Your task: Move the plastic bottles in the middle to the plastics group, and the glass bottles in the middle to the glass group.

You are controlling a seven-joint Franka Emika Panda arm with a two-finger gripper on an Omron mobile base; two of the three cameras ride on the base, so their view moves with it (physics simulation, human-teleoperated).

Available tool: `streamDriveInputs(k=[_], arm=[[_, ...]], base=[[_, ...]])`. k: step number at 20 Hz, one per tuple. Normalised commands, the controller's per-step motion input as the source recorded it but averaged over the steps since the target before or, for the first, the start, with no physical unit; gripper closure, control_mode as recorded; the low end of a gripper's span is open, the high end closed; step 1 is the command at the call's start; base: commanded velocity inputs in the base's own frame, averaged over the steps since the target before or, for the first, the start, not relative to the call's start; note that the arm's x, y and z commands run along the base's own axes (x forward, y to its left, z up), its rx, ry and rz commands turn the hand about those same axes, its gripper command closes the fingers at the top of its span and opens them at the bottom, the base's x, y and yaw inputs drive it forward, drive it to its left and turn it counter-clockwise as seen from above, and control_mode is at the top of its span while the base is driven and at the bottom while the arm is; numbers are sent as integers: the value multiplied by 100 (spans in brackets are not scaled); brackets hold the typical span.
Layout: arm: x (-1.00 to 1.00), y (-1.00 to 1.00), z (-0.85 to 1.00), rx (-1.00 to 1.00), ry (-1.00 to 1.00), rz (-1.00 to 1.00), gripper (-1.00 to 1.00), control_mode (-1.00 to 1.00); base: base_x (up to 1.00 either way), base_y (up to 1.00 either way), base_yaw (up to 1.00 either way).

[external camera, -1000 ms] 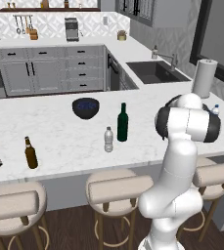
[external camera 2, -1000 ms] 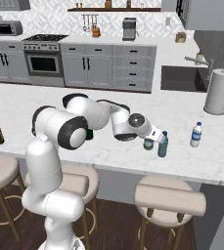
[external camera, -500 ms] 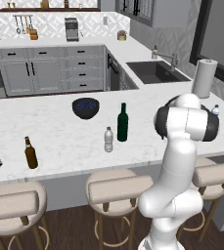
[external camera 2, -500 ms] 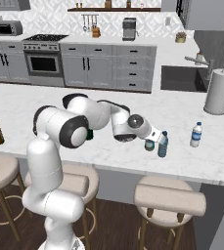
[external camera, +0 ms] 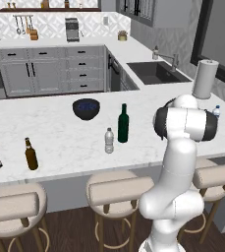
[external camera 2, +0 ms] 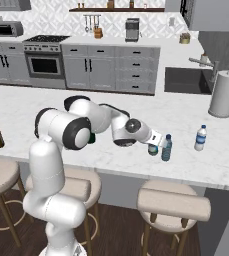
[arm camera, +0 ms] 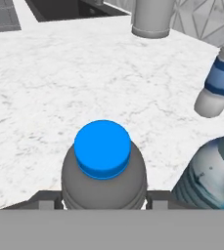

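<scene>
A blue-capped plastic bottle [arm camera: 102,161] is held upright in the pincer [arm camera: 102,197]. The fingers [arm camera: 44,197] are seen pressed against its two sides, so the pincer is judged to be clamped on it. Whether its base rests on the counter [arm camera: 59,88] cannot be told.

Just beside the pincer, on one side, a second bottle [arm camera: 206,176] stands nearly touching the held one. Farther ahead on that same side stands the labelled bottle [arm camera: 221,80] with the blue cap, taken to be the plastics group. A paper roll [arm camera: 152,17] stands well beyond the pincer.

The step in hand is judged to be setting the held bottle down by the plastics group. The bottle should be kept vertical and lowered until its base lies flat on the counter, and the grip should be loosened only then. A small gap from the second bottle should be kept, since a sideways nudge could tip it. The fingers should be opened only slightly and drawn straight off, away from the neighbour.

Well behind the pincer, a clear bottle [external camera: 109,140] and the green bottle [external camera: 123,123] remain to be sorted.
</scene>
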Motion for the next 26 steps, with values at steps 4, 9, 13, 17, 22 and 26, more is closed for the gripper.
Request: streamDriveInputs(k=[4,9,13,17,22,26], arm=[[0,1,-19,-5,0,-1,100,-100],[0,-12,0,1,0,0,100,-100],[0,-10,0,1,0,0,100,-100],[0,0,0,0,0,0,-100,-100],[0,0,0,0,0,0,-100,-100],[0,0,0,0,0,0,-100,-100]], base=[[0,0,0],[0,0,0],[0,0,0],[0,0,0],[0,0,0],[0,0,0]])
